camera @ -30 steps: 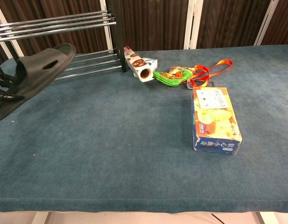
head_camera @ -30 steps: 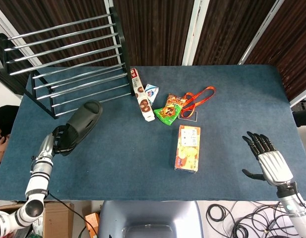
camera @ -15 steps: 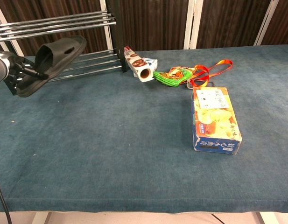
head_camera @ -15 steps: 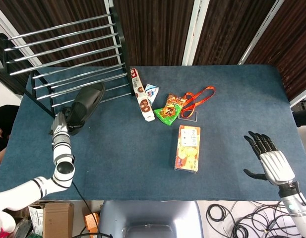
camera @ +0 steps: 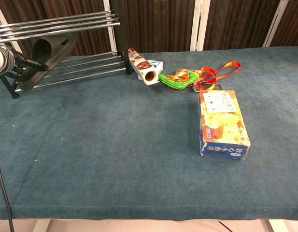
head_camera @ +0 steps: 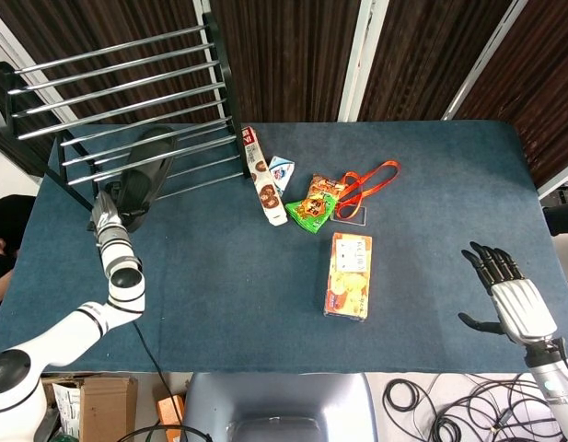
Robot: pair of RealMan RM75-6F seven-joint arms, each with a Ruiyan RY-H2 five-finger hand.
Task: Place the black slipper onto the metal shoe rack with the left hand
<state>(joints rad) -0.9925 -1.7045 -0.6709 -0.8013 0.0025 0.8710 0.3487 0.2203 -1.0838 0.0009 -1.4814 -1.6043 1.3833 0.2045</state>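
Black slipper point(camera: 47, 53), heel gripped by left hand point(head_camera: 111, 210) fingers, between rack point(head_camera: 127, 92) tiers.

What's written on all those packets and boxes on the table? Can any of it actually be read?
Orange and blue snack box: printing and a white label, too blurred to read.
Long white tube-shaped packet: print on it, too small to read.
Green snack bag: lettering, unreadable.
Small blue and white packet: unreadable.
Orange lanyard: no text visible.
No text can be read here.

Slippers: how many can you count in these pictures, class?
1. The black slipper, held by the left hand, sits between the tiers of the metal shoe rack. Others could be hidden.
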